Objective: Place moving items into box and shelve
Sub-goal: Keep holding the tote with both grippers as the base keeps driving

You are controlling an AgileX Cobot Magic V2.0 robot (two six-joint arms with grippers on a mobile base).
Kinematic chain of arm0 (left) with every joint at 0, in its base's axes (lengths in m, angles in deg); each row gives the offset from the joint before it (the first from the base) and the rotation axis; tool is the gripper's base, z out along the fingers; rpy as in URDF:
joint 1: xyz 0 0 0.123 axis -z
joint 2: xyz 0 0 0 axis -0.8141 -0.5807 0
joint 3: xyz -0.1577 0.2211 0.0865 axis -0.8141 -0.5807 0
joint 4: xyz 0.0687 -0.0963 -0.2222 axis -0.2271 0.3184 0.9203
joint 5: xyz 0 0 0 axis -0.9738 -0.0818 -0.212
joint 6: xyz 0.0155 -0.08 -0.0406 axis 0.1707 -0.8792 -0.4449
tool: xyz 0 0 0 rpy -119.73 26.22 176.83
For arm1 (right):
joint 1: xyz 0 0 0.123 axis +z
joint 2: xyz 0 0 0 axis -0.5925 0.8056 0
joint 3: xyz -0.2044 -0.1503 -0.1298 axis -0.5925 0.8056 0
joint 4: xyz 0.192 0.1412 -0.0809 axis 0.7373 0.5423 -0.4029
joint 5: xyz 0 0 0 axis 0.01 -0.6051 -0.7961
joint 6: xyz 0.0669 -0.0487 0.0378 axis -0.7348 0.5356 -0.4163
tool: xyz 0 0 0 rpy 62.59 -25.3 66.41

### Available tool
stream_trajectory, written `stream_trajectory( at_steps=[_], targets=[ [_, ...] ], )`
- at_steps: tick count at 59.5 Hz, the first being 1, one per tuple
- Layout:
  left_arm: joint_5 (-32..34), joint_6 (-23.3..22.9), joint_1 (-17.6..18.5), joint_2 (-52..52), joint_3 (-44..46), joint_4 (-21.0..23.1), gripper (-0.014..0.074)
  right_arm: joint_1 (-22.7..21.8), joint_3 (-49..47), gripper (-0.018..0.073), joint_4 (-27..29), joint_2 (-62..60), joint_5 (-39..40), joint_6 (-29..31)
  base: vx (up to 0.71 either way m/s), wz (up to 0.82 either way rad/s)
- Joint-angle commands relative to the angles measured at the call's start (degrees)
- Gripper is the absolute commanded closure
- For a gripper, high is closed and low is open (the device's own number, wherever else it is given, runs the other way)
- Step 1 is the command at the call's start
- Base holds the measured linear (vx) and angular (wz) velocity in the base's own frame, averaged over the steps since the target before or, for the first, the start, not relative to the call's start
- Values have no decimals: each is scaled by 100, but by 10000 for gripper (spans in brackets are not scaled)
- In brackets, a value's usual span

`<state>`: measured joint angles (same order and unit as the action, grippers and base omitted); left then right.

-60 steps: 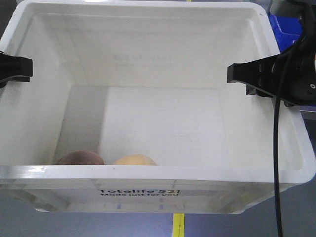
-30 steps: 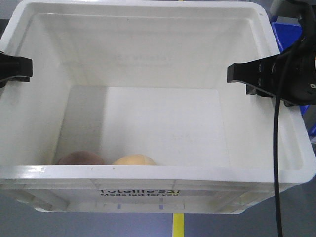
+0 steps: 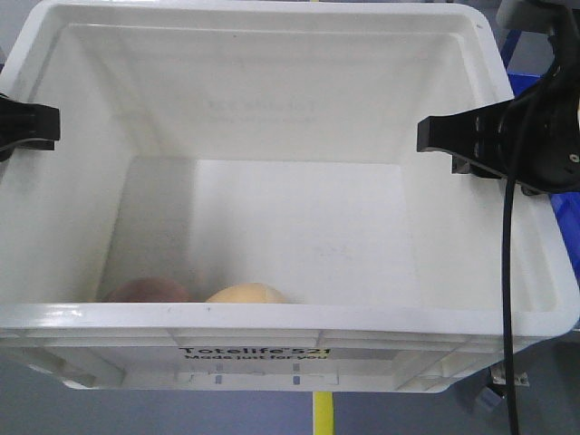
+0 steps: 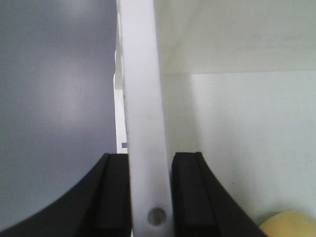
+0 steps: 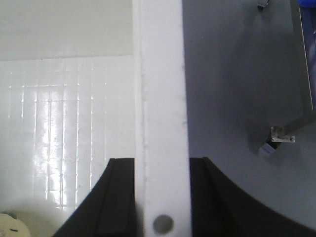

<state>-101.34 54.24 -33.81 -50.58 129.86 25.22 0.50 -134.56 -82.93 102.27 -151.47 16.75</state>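
The white box (image 3: 272,319) fills the front view, held off the floor. Inside, against its near wall, lie the moving items: a pinkish-brown plush fruit (image 3: 145,290) and a yellow-orange one (image 3: 245,294), the latter also peeking into the left wrist view (image 4: 289,224) and right wrist view (image 5: 12,222). My left gripper (image 3: 27,127) is shut on the box's left rim (image 4: 143,123), black fingers (image 4: 116,197) pressing both sides. My right gripper (image 3: 462,145) is shut on the right rim (image 5: 160,98), fingers (image 5: 121,197) on either side of it.
Grey floor lies below, with a yellow line (image 3: 323,413) running under the box. A blue bin (image 3: 535,82) shows behind my right arm. A metal bracket (image 5: 279,138) with a thin bar stands on the floor to the right.
The background has shifted: the blue bin has slid nearer along the box's right edge and a bracket has come into sight under the box's right corner. Both grips on the box are unchanged.
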Motion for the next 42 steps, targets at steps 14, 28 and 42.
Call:
stream_trajectory(
  at_steps=[14,28,42],
  targets=[
    [465,-28,-39,144,202,-617,530,-72,-210,432,-768,-245,216,-22,43,-4],
    [465,-28,-39,144,202,-617,530,-72,-210,432,-768,-245,216,-22,42,-1],
    [465,-28,-39,144,202,-617,530,-72,-210,432,-768,-245,216,-22,42,0]
  ],
)
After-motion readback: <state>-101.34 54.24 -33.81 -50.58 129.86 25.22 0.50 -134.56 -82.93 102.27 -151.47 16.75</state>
